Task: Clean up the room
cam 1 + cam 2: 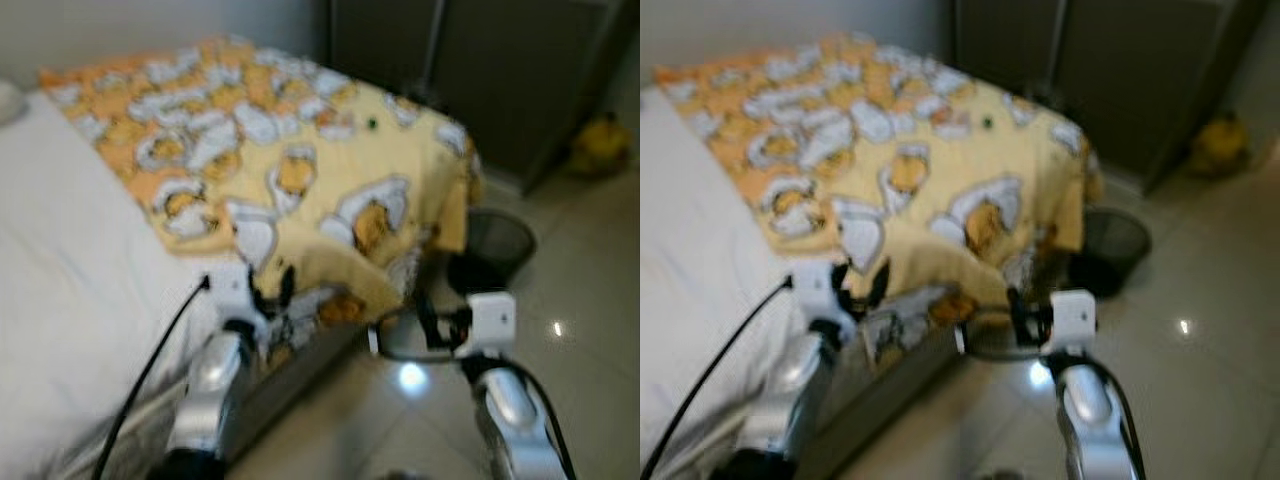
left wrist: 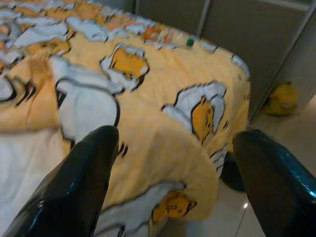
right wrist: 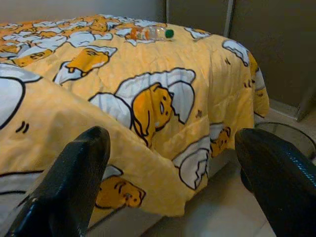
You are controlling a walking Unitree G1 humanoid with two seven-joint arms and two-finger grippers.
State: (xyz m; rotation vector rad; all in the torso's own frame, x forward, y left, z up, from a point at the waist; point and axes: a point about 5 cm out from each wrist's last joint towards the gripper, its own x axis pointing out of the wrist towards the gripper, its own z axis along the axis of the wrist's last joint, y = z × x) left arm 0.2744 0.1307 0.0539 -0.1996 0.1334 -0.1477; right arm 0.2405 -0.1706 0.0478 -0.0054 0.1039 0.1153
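A bed with a white sheet point(image 1: 70, 260) carries a yellow blanket point(image 1: 300, 160) printed with white-and-orange cartoon figures, draped over the corner and hanging down the side. A small green speck point(image 1: 372, 123) sits on the blanket near its far end (too blurred to identify). The left gripper point(image 1: 270, 292) hovers at the blanket's folded edge, fingers apart. The right gripper point(image 1: 432, 325) hangs beside the bed corner over the glossy tiled floor point(image 1: 590, 330). A dark mesh wastebasket point(image 1: 497, 243) stands just past the corner, and a yellow object point(image 1: 601, 143) lies by grey cabinet doors point(image 1: 500, 70).
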